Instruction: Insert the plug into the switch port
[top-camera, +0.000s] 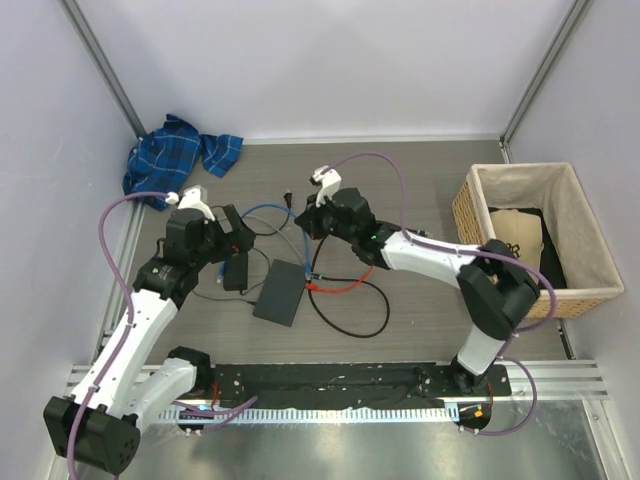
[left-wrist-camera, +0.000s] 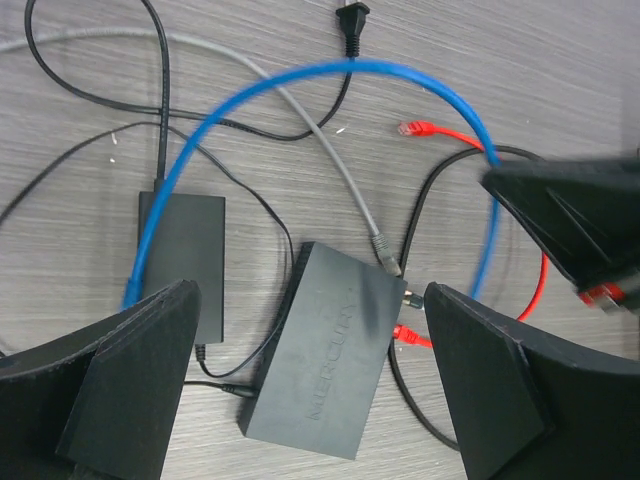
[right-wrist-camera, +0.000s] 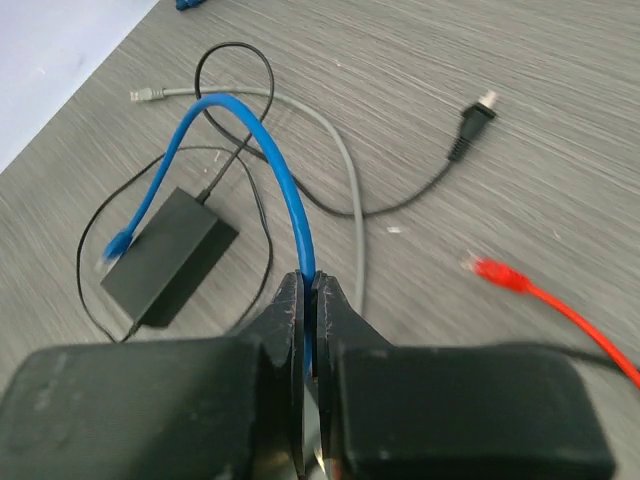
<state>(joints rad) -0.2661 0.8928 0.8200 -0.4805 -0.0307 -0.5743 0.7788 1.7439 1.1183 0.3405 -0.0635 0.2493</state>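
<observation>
**Flat, thin, dark grey rectangular switch box** (top-camera: 280, 292): lies on the grey wood-grain table (top-camera: 420, 180), nearest the arm bases and between the two arms. Its port edge (left-wrist-camera: 398, 300) faces the right arm; the single sockets cannot be made out. One red plug (left-wrist-camera: 404, 336) sits at that edge, and a grey cable's clear tip (left-wrist-camera: 385, 252) lies just beside it.

**Chunky black adapter brick** (top-camera: 236, 271): just left of the switch box, with a thin black cord attached.

**Left gripper** (left-wrist-camera: 310, 292): above the brick and box, jaws wide apart, holding nothing.

**Right gripper** (right-wrist-camera: 308, 295): beyond the port edge, jaws clamped on the blue cable (right-wrist-camera: 285, 185) partway along its length.

**Blue plug** (right-wrist-camera: 113, 245): hanging in the air from the held cable, near the brick.

**Loose red plug** (right-wrist-camera: 495, 270) and **black mains plug** (right-wrist-camera: 470, 125): on the table, further out.

**Blue plaid cloth** (top-camera: 175, 155): far left corner.

**Wicker basket** (top-camera: 462, 215): far right.
</observation>
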